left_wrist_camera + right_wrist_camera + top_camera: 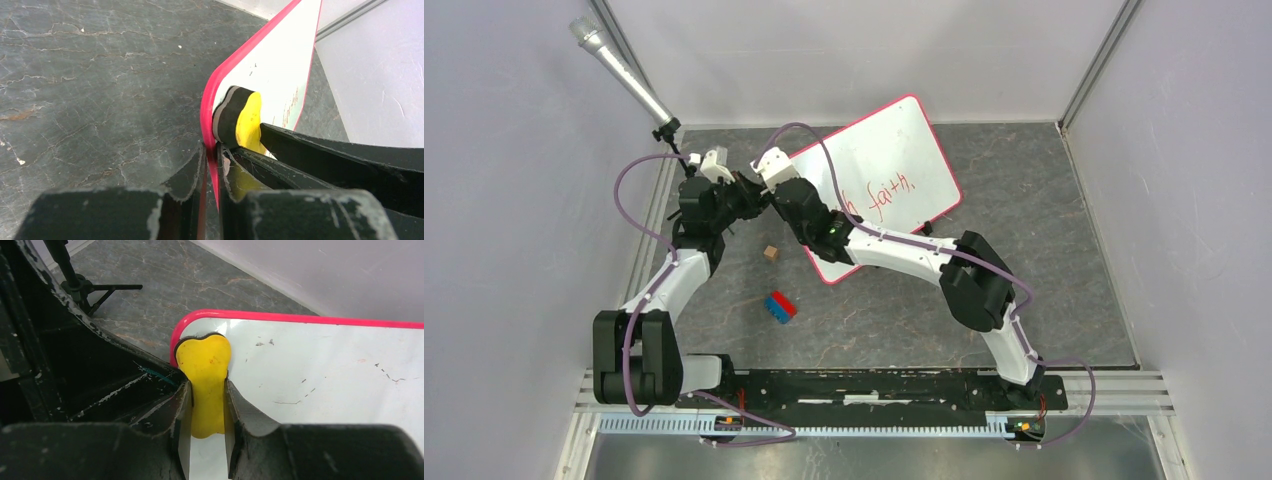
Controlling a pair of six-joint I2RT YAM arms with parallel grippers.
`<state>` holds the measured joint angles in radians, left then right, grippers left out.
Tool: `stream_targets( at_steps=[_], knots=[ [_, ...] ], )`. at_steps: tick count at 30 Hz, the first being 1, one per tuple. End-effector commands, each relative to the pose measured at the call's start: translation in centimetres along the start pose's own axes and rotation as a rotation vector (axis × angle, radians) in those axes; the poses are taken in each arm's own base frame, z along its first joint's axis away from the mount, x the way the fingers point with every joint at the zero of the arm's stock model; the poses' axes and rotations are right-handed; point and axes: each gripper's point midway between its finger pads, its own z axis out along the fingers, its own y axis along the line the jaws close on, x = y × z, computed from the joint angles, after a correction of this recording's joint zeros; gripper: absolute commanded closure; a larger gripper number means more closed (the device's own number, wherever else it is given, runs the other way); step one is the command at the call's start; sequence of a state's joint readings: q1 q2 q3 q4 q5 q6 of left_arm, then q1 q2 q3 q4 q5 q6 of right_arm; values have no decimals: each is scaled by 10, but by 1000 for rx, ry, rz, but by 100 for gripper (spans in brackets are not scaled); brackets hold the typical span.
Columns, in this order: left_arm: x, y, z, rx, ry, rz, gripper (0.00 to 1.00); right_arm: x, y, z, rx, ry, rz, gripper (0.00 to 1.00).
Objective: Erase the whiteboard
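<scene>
Pale walls box in a gray marbled counter. The whiteboard lies at an angle toward the far middle, with red writing across it. The left gripper is clamped on the pink rim at the board's left corner. Beside it, the right gripper pinches a yellow eraser, which rests on that same corner. A small wooden cube and a blue-and-red block sit nearer the arms.

Glossy smooth whiteboard; matt veined stone-look table; spongy yellow eraser
</scene>
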<state>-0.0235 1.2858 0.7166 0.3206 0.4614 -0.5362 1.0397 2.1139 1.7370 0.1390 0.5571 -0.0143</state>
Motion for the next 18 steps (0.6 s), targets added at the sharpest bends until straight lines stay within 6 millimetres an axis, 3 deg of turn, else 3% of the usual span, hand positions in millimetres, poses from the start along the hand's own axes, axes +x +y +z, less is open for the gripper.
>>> stream_targets(
  at_steps=[1, 11, 18],
  knots=[
    [-25, -53, -5, 178, -65, 137, 98, -10, 5, 9, -32, -65, -18, 79],
    [-22, -54, -4, 179, -59, 137, 98, -18, -11, 24, -23, -91, 45, 78],
    [-20, -55, -3, 177, -51, 143, 98, -5, -32, 43, 2, -65, 72, 78]
  ],
)
